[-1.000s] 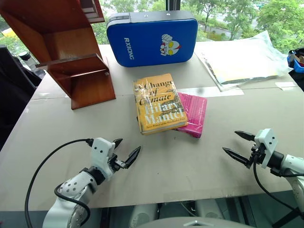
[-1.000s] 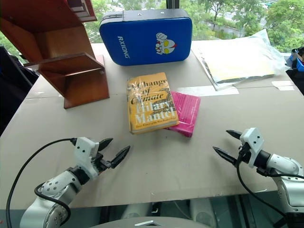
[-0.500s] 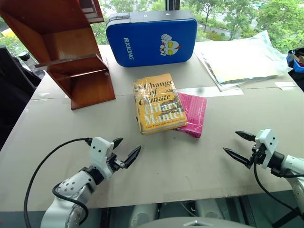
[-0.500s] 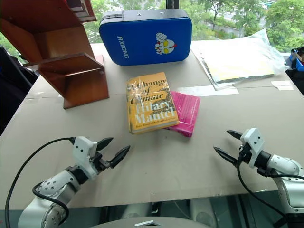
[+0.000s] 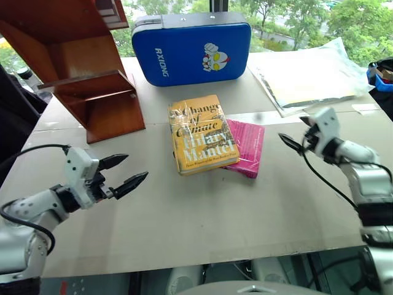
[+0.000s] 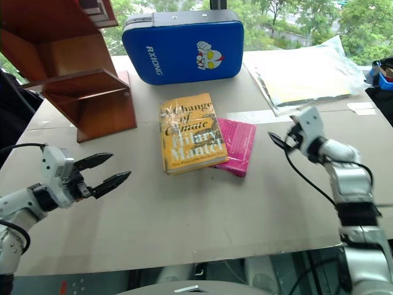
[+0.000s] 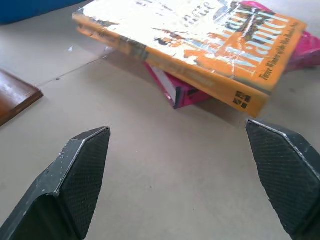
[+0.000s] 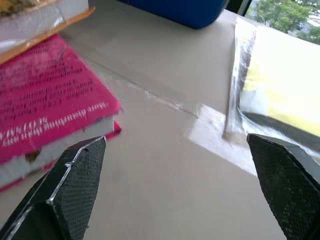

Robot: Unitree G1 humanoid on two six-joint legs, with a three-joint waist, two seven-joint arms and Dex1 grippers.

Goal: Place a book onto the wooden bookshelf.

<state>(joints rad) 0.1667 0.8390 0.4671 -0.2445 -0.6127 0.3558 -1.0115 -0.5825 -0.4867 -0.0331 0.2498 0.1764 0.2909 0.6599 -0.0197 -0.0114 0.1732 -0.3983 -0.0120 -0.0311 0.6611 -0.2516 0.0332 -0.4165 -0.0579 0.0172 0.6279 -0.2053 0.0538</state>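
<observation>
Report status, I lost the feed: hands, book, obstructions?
Left hand and right hand open, empty. Yellow book flat on table, overlapping pink book. Bookshelf path unobstructed.

the broad beige bench (image 5: 202, 215) carries a reddish-brown wooden bookshelf (image 5: 92, 92) at its far left and a blue padded case with a cartoon figure (image 5: 190, 49) at the back. a thin magenta-pink book (image 5: 250, 147) lies near the middle with the thick yellow-orange paperback book (image 5: 201, 132) partly on top, and a clear plastic-wrapped packet (image 5: 307, 77) lies at the far right.
</observation>
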